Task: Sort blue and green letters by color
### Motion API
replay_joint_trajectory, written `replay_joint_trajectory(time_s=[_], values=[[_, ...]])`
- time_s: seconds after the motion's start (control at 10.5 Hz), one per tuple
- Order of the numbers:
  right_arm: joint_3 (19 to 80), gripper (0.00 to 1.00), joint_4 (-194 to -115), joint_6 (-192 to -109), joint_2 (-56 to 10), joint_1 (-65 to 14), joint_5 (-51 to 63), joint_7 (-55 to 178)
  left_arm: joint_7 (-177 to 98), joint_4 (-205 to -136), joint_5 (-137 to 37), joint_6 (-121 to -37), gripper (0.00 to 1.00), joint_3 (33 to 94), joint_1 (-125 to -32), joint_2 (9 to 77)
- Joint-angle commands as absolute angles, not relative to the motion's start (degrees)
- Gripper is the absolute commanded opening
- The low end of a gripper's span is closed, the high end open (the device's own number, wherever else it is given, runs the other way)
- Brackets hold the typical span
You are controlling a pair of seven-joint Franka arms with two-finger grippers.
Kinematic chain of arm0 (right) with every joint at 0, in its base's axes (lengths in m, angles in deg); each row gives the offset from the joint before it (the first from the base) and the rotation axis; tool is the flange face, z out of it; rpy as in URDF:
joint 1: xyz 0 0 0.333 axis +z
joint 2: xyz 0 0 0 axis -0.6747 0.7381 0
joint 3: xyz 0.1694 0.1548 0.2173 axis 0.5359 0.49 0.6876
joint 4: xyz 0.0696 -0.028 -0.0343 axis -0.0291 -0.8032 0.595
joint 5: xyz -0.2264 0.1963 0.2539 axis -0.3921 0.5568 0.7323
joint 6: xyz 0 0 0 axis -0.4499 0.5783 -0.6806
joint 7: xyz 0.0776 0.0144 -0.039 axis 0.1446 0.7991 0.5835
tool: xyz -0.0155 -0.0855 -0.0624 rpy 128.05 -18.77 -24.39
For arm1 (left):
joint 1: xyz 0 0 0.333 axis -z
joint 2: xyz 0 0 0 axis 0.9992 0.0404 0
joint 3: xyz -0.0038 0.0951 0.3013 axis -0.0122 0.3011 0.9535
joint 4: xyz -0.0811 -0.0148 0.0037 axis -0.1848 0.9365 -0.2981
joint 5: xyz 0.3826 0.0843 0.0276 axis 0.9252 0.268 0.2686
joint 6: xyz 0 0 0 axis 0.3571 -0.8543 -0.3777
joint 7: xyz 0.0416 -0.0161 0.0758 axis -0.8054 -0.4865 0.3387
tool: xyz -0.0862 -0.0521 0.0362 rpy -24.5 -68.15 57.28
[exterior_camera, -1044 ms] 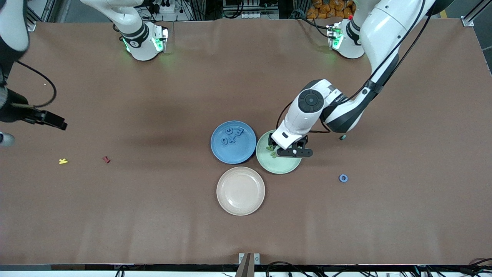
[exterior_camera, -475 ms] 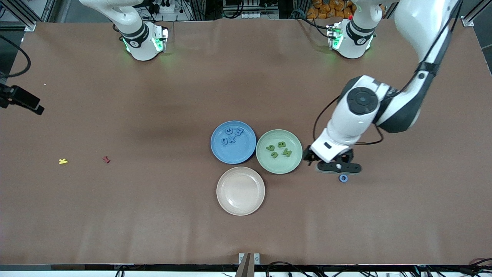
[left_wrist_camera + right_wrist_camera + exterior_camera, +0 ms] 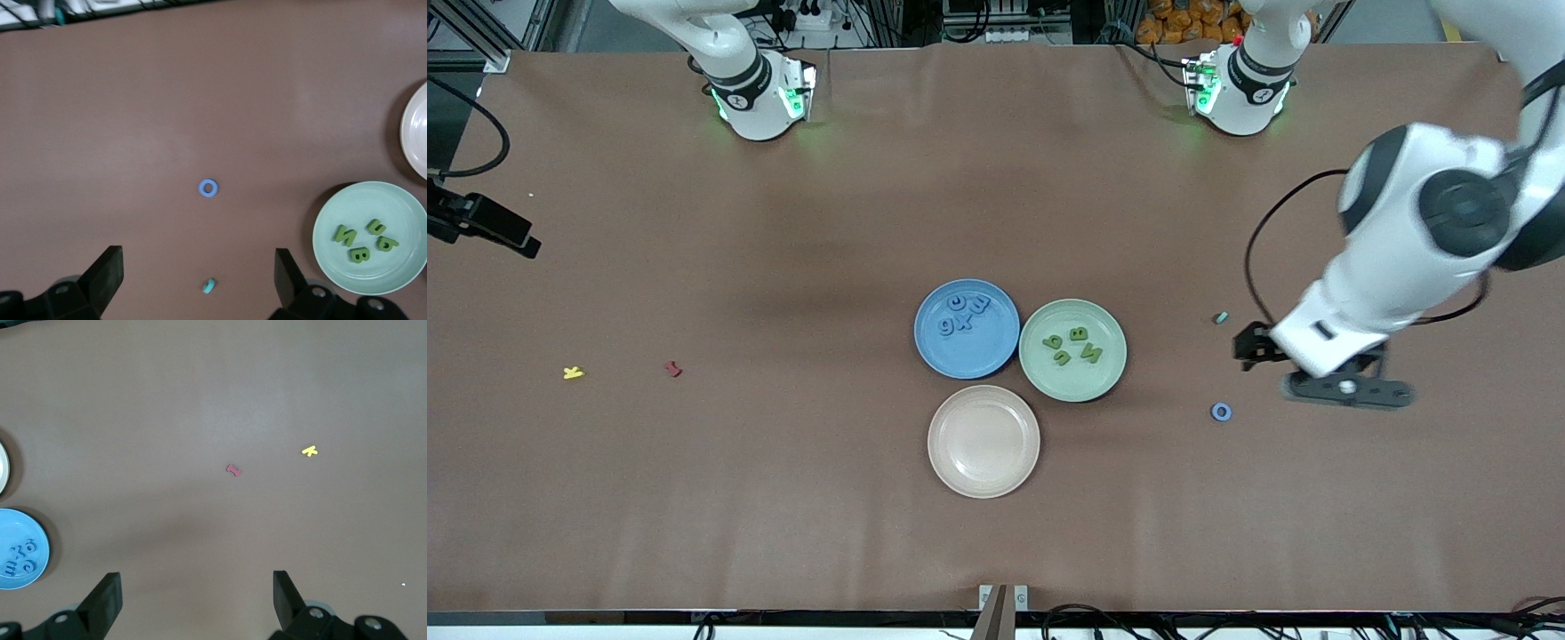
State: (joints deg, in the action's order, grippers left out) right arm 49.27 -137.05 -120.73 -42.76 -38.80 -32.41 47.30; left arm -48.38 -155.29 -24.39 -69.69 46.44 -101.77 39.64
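— Where were the letters?
— Blue letters [image 3: 963, 316] lay on the blue plate [image 3: 996, 352], green letters [image 3: 1073, 346] on the green plate [image 3: 1103, 380]; a blue ring letter [image 3: 1221, 412] sat on the surface [image 3: 783, 498].
— And the grippers?
— The left gripper [image 3: 1345, 389] hung over bare surface, jaws released; the right gripper [image 3: 197, 600] waited, jaws released.

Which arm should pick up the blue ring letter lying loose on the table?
Left. The left gripper hangs open beside the blue ring letter; the right gripper is over the right arm's end, above the yellow letter.
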Motion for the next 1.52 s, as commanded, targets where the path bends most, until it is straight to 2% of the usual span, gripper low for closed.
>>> replay_joint_trajectory(time_s=[0.0, 0.09, 0.38, 0.66, 1.14, 1.23, 1.42], values=[[51.2, 1.00, -136.6, -122.1, -42.4, -41.3, -32.3, 47.6, -46.9, -156.3, -34.2, -63.6, 1.00, 54.2, -100.2, 28.2], [52.6, 1.00, -136.6, -122.1, -42.3, -42.3, -32.4, 47.7, -46.4, -156.4, -37.6, -60.8, 1.00, 60.6, -96.4, 25.5], [52.8, 1.00, -136.6, -122.2, -42.3, -42.0, -32.4, 47.4, -46.3, -156.8, -40.0, -58.1, 1.00, 64.0, -96.3, 20.3], [53.0, 1.00, -136.6, -122.1, -42.4, -41.7, -32.4, 47.0, -46.3, -156.8, -41.9, -57.0, 1.00, 72.3, -90.3, 18.8], [53.0, 1.00, -136.6, -122.2, -42.4, -41.6, -32.3, 47.0, -43.9, -156.4, -41.3, -57.1, 1.00, 74.3, -87.6, 19.6], [53.0, 1.00, -136.6, -122.2, -42.4, -41.6, -32.4, 47.0, -41.7, -156.3, -41.1, -57.1, 1.00, 77.9, -84.6, 19.6], [53.0, 1.00, -136.6, -122.2, -42.3, -41.6, -32.4, 47.0, -40.6, -156.5, -41.2, -56.6, 1.00, 78.9, -83.7, 19.6]])
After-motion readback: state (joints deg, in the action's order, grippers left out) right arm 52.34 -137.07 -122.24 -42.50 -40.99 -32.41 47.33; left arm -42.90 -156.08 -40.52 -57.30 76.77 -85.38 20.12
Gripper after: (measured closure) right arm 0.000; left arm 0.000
